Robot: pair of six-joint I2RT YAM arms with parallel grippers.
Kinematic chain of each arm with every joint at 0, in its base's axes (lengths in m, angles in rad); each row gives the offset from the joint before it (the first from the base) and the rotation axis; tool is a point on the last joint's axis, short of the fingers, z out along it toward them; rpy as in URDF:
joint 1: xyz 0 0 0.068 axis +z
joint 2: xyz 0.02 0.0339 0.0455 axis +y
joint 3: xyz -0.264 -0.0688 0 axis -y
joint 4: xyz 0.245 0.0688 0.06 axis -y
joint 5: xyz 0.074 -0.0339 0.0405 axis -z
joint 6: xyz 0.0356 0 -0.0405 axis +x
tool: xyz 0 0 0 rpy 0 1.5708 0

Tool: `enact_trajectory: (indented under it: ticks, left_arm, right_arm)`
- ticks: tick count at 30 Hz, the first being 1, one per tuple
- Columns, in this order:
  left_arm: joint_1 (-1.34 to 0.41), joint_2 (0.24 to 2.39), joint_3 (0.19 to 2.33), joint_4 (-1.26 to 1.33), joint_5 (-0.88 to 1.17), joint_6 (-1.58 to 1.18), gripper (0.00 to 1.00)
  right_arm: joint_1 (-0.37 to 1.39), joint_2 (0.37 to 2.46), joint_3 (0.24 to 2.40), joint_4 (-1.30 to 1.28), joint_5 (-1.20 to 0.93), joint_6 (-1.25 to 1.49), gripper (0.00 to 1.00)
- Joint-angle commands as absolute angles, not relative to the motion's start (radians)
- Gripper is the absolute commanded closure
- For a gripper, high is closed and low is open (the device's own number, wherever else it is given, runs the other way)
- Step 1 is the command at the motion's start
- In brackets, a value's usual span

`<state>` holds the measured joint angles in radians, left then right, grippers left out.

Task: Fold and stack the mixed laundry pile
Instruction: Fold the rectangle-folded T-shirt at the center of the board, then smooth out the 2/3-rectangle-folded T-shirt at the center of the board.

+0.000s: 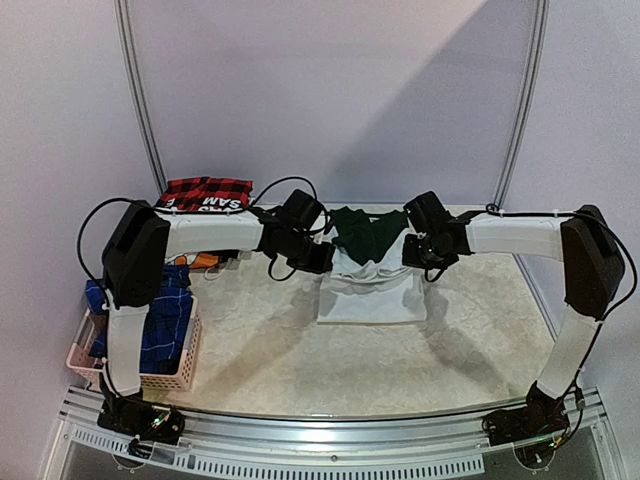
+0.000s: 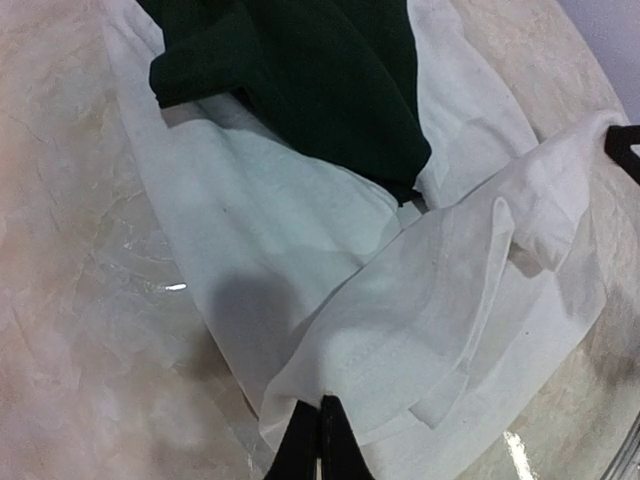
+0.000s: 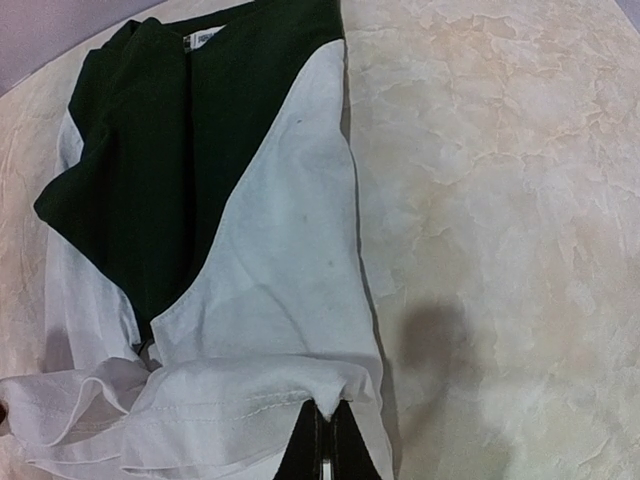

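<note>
Item 1, T-shirt: on your table, between left gripper and right gripper, an edge pinched in each.
Item 2, plaid shirt: behind and left of your left gripper.
Item 3, basket, garments inside: left of that gripper, nearer you.

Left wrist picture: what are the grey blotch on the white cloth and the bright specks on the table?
Left wrist view: the blotch is a soft shadow lying on the white T-shirt, and the specks are glare on the glossy table. Right wrist view: a similar soft shadow falls on the bare table beside the shirt.
</note>
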<state>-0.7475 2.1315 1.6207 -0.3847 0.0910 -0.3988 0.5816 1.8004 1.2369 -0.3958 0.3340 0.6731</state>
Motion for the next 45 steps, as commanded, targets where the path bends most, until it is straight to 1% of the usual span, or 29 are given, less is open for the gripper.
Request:
enact_trajectory:
  ticks: [1,4,6,9,11,14,15,18,20,23,27,32,38,45]
  left_arm:
    - [-0.727,2.160,1.650,-0.420,0.087,-0.393,0.98]
    - [-0.725,2.161,1.653,-0.421,0.073,-0.397,0.92]
    - [-0.724,2.160,1.665,-0.427,0.071,-0.400,0.82]
    - [-0.721,2.158,1.712,-0.460,0.055,-0.396,0.70]
    - [-0.719,2.153,1.758,-0.497,0.037,-0.388,0.61]
    - [-0.712,2.123,1.795,-0.545,0.008,-0.382,0.54]
    - [-0.712,2.105,1.789,-0.548,0.004,-0.380,0.52]
    - [-0.713,2.020,1.707,-0.515,-0.024,-0.383,0.48]
    - [-0.717,1.962,1.626,-0.467,-0.015,-0.388,0.49]
    - [-0.734,1.903,1.513,-0.419,-0.008,-0.399,0.50]
    - [-0.795,1.895,1.464,-0.390,-0.017,-0.399,0.54]
    - [-0.852,1.961,1.502,-0.392,-0.021,-0.402,0.58]
    - [-0.889,2.017,1.501,-0.361,-0.023,-0.424,0.62]
    - [-0.934,2.012,1.404,-0.260,-0.019,-0.456,0.64]
  right_arm:
    - [0.567,1.839,1.270,-0.387,0.338,0.686,0.99]
    - [0.561,1.855,1.279,-0.383,0.338,0.687,0.92]
    - [0.551,1.862,1.293,-0.386,0.329,0.695,0.87]
    - [0.524,1.869,1.353,-0.411,0.297,0.680,0.78]
    - [0.502,1.877,1.427,-0.447,0.281,0.660,0.66]
    - [0.497,1.860,1.493,-0.512,0.285,0.632,0.55]
    - [0.497,1.841,1.489,-0.517,0.276,0.619,0.54]
    - [0.504,1.743,1.388,-0.456,0.174,0.584,0.54]
    - [0.528,1.675,1.292,-0.396,0.097,0.564,0.53]
    - [0.590,1.633,1.197,-0.358,0.044,0.530,0.54]
    - [0.663,1.653,1.137,-0.318,0.031,0.499,0.59]
    - [0.676,1.730,1.123,-0.249,-0.050,0.492,0.70]
    - [0.676,1.859,1.197,-0.251,-0.074,0.478,0.75]
    - [0.676,1.954,1.249,-0.251,-0.086,0.467,0.79]
